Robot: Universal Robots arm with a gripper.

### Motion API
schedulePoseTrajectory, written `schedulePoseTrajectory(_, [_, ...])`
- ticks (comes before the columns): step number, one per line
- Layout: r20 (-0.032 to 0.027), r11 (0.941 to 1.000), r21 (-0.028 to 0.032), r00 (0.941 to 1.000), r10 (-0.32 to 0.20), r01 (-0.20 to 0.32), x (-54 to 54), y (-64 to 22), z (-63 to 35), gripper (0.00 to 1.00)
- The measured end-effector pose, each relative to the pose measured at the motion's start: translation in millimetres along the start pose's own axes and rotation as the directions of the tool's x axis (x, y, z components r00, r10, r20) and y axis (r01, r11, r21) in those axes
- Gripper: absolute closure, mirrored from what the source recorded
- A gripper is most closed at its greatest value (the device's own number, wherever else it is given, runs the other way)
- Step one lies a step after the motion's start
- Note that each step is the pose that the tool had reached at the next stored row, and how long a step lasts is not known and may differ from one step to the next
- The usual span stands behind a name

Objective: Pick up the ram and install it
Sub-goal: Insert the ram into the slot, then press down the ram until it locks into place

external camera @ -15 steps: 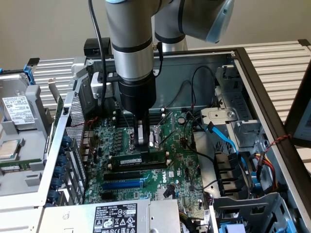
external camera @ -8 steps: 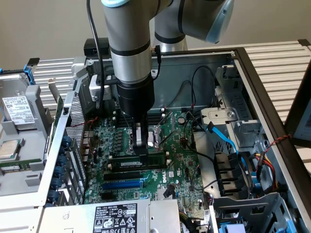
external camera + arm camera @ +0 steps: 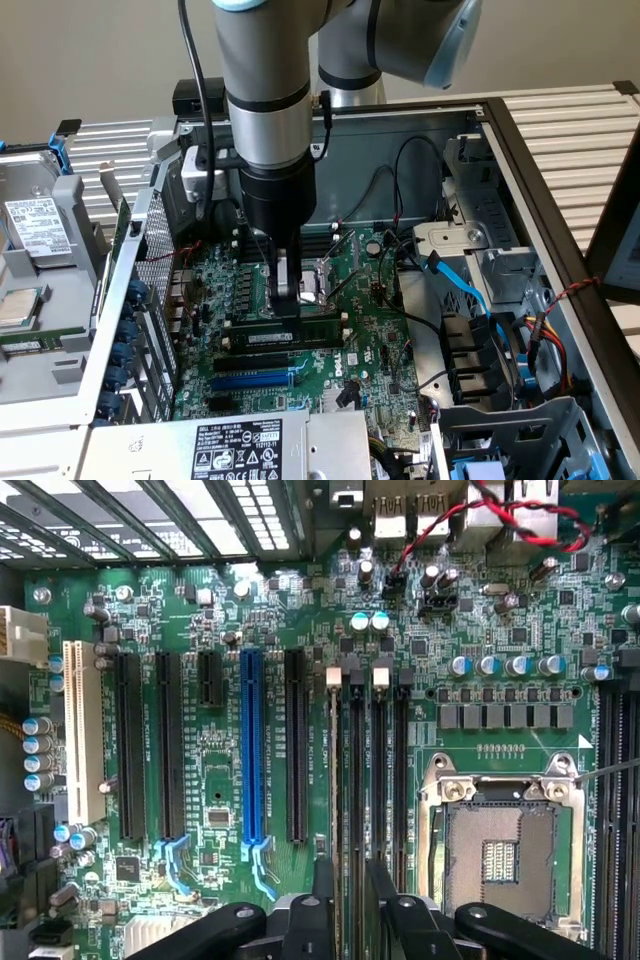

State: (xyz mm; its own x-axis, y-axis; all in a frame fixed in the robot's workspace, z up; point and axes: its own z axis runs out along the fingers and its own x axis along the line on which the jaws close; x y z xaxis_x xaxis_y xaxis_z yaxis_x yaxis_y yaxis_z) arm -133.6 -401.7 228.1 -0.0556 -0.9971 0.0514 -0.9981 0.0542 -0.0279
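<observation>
The ram (image 3: 300, 333), a thin green stick with a white label, stands on edge in a black memory slot on the motherboard (image 3: 370, 350), in the middle of the open computer case. My gripper (image 3: 288, 303) reaches straight down onto the stick's middle. In the wrist view the ram (image 3: 336, 780) appears edge-on as a thin line beside the empty black memory slots (image 3: 380, 780). My gripper (image 3: 353, 880) is open. Its two dark fingers (image 3: 322, 890) stand apart on either side of the stick, with a gap far wider than the stick.
The CPU socket (image 3: 500, 850) lies just beside the memory slots. A blue expansion slot (image 3: 252, 740) and black slots lie on the other side. Blue and black cables (image 3: 465, 285) crowd the exterior view's right. The power supply (image 3: 240, 450) is at the front, a hard drive (image 3: 35, 225) outside the case.
</observation>
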Motion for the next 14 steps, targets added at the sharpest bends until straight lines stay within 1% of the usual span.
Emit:
schedulePoseTrajectory(2, [0.0037,0.9999,-0.0134,1.0000,0.000,0.000,0.2,0.0,-1.5,0.73])
schedulePoseTrajectory(3, [0.0044,0.9998,-0.0186,1.0000,-0.001,0.001,0.3,0.0,-2.8,0.73])
schedulePoseTrajectory(4, [0.0048,0.9998,-0.0221,1.0000,-0.001,0.001,0.4,-0.1,-4.7,0.73])
schedulePoseTrajectory(6, [0.0053,0.9995,-0.0314,1.0000,-0.001,0.001,0.8,-0.2,-8.0,0.73])
schedulePoseTrajectory(7, [0.0054,0.9993,-0.0374,1.0000,-0.001,0.002,0.9,-0.2,-9.4,0.73])
schedulePoseTrajectory(8, [0.0061,0.9990,-0.0452,1.0000,-0.002,0.002,1.0,-0.2,-9.9,0.73])
schedulePoseTrajectory(9, [0.0065,0.9984,-0.0564,1.0000,-0.002,0.003,1.1,-0.3,-10.1,0.73])
schedulePoseTrajectory(10, [0.0063,0.9974,-0.0721,1.0000,-0.003,0.003,1.2,-0.2,-10.3,0.73])
schedulePoseTrajectory(13, [0.0047,0.9936,-0.1125,1.0000,-0.005,0.005,1.2,-0.3,-11.1,0.73])
schedulePoseTrajectory(14, [0.0040,0.9924,-0.1229,1.0000,-0.005,0.006,1.3,-0.3,-11.7,0.73])
